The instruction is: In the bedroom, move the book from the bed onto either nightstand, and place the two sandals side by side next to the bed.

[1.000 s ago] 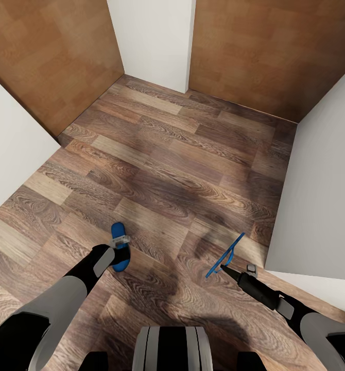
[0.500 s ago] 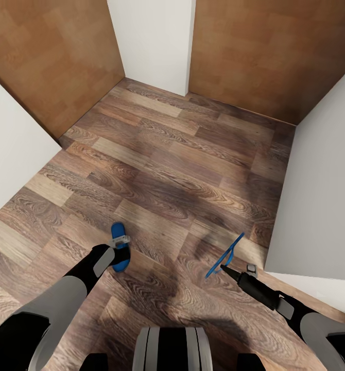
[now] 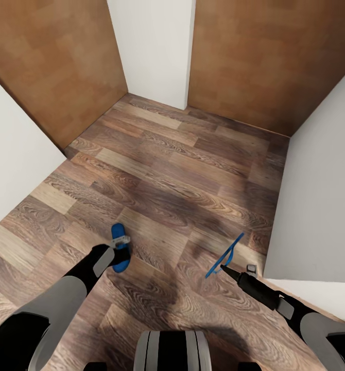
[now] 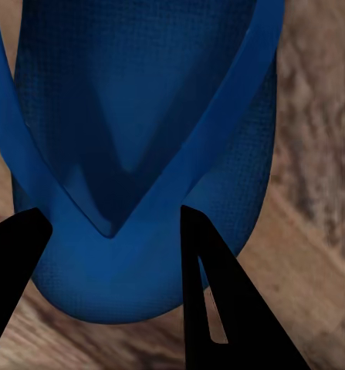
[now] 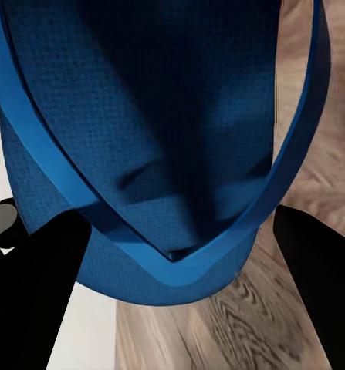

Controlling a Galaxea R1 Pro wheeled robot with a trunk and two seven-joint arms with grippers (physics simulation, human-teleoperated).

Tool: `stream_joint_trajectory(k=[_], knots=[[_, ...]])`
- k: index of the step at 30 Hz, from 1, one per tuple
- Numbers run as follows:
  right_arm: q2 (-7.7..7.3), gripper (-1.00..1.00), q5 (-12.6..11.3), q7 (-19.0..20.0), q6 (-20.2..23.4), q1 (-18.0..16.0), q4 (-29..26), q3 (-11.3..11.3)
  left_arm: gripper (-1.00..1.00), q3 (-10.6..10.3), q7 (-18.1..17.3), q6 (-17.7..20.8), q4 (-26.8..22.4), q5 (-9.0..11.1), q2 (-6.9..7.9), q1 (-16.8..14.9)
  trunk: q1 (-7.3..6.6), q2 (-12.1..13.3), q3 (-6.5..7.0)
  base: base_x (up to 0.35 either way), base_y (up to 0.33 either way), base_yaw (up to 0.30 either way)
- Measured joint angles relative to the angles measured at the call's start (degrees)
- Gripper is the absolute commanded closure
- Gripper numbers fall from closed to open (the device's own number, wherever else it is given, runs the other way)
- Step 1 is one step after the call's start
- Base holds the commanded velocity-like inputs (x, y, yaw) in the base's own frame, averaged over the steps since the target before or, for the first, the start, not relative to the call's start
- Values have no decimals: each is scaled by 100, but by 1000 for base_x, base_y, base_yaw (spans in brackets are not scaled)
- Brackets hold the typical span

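Note:
Each arm carries one bright blue sandal above the wood floor. In the head view my left gripper (image 3: 119,248) is shut on a sandal (image 3: 119,230) that lies roughly flat. My right gripper (image 3: 225,267) is shut on the other sandal (image 3: 228,253), which shows edge-on and tilted. In the left wrist view, black fingers (image 4: 211,293) flank the toe end of the sandal (image 4: 141,116) by its strap. The right wrist view shows a sandal (image 5: 141,116) between dark fingers (image 5: 33,301) the same way. The book, the bed and the nightstand are out of view.
Brown wood-plank floor (image 3: 183,175) runs ahead between white walls at left (image 3: 13,165) and right (image 3: 322,196). Two brown wooden door panels (image 3: 54,62) (image 3: 265,56) stand at the far end, with a white wall section (image 3: 152,46) between them.
The whole head view has shifted slightly, so the camera has moved relative to the walls and floor. Both arms keep their pose and hold the sandals as before.

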Motion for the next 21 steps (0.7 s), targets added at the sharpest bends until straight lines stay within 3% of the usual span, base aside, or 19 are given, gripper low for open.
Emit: stream_joint_trajectory(k=[21], knots=[[17, 100, 8, -17, 0, 0, 0, 52, 100, 18, -480, 5, 332, 15, 55, 17, -54, 28, 465, 0, 0, 0]])
